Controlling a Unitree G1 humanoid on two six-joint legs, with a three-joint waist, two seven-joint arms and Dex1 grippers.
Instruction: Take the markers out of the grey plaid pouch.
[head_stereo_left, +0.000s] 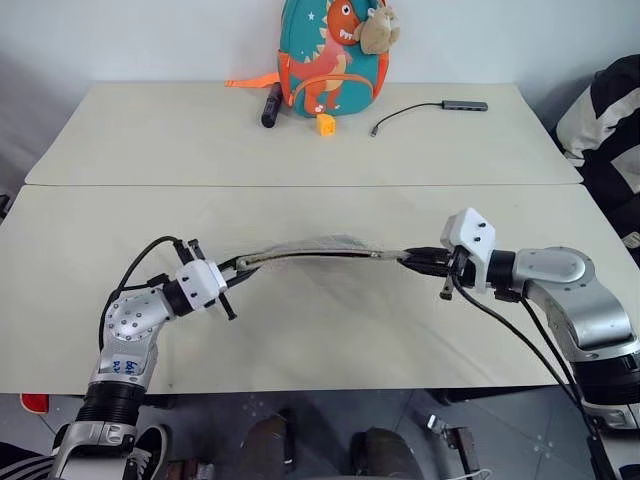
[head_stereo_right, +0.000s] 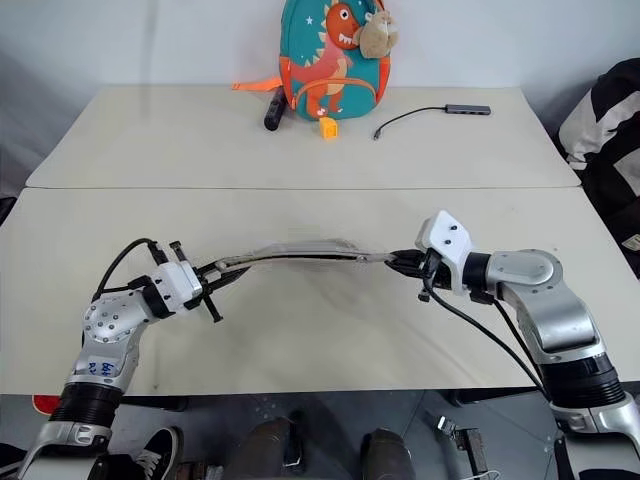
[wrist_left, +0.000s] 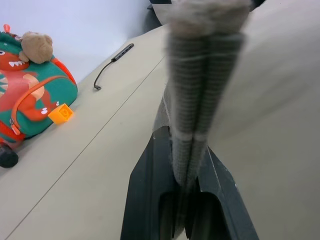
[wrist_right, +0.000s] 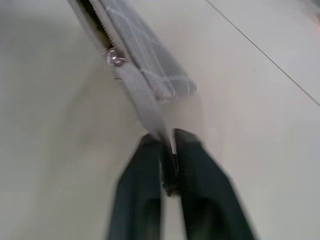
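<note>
Two pale tables (head_stereo_left: 300, 150) stand pushed together, and over the nearer one the grey plaid pouch (head_stereo_left: 310, 250) hangs stretched between the robot's two arms, clear of the tabletop. Its long axis runs straight across from the robot's left to its right, roughly level, with a gentle upward bow in the middle and its thin zipper edge turned up. The left gripper (head_stereo_left: 232, 270) has its black fingers (wrist_left: 145, 200) pressed together on the left end of the pouch, the fabric pinched flat between them. The right gripper (head_stereo_left: 412, 261) reaches in from the other side; its fingers (wrist_right: 200, 200) stand only a slit apart, nipping the strip of fabric at the pouch's right end, just beyond the zipper pull (wrist_right: 115, 57). At the back of the far table a teal dinosaur backpack (head_stereo_left: 330, 55) stands upright, with a black cylinder (head_stereo_left: 271, 105) lying at its left foot and a small orange block (head_stereo_left: 326, 124) just in front. A thin cable with a grey adapter (head_stereo_left: 465, 105) lies to its right.
</note>
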